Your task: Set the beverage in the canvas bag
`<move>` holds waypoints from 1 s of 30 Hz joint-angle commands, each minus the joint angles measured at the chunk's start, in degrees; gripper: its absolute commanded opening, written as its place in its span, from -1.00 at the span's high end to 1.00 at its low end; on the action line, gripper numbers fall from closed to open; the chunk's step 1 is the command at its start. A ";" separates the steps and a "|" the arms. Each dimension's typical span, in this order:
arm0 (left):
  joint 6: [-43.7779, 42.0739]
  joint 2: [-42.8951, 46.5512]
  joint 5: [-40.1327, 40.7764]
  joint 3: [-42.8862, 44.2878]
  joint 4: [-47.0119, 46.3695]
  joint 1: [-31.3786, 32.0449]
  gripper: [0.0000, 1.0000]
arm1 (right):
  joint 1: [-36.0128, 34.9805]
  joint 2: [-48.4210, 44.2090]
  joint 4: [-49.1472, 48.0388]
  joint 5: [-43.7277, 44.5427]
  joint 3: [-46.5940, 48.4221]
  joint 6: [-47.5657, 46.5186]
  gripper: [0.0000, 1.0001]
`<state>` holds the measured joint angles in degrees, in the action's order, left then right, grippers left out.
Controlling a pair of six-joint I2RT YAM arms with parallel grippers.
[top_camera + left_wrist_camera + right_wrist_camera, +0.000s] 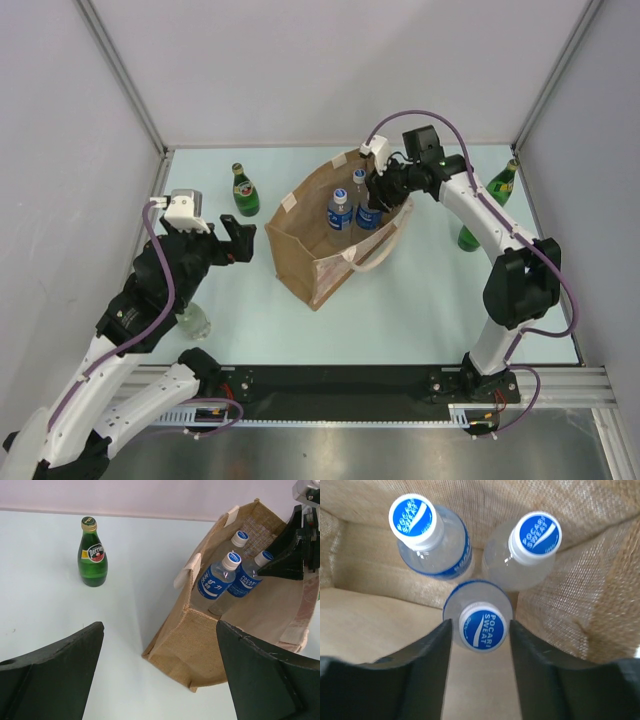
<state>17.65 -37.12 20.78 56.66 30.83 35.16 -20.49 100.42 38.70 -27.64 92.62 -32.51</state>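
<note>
The canvas bag point(312, 262) stands open at mid-table, tan with cream handles point(372, 258). Three clear beverage bottles with blue-and-white caps stand upright inside it. My right gripper point(480, 624) reaches down into the bag from the far right, with the nearest bottle point(481, 628) between its fingers. A narrow gap shows on each side of the cap, so the jaws are open around it. The other two bottles point(415, 521) point(536, 534) stand just beyond. My left gripper point(160, 630) hovers wide open and empty to the left of the bag point(200, 650).
A green glass bottle point(244, 190) stands left of the bag at the back. Another green bottle point(505, 180) stands at the right wall, partly behind my right arm. A clear bottle point(193, 322) sits under my left arm.
</note>
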 commanded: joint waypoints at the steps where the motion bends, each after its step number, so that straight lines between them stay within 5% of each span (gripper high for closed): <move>1: 1.42 -0.32 -0.74 0.55 -0.16 -0.44 -0.99 | 0.36 -1.63 3.57 2.06 0.54 -1.94 -0.14; 21: 4.94 -7.25 -4.07 1.95 -2.44 -1.05 -1.00 | 2.29 -9.54 12.37 -5.23 12.59 -0.71 -0.30; 30: 4.85 -18.58 -12.24 8.63 -4.11 -7.20 -0.99 | 11.96 -17.18 10.00 -11.20 8.81 5.08 -0.30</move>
<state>21.19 -52.82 13.82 60.82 29.95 30.61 -12.62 87.57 49.82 -35.07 102.59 -30.96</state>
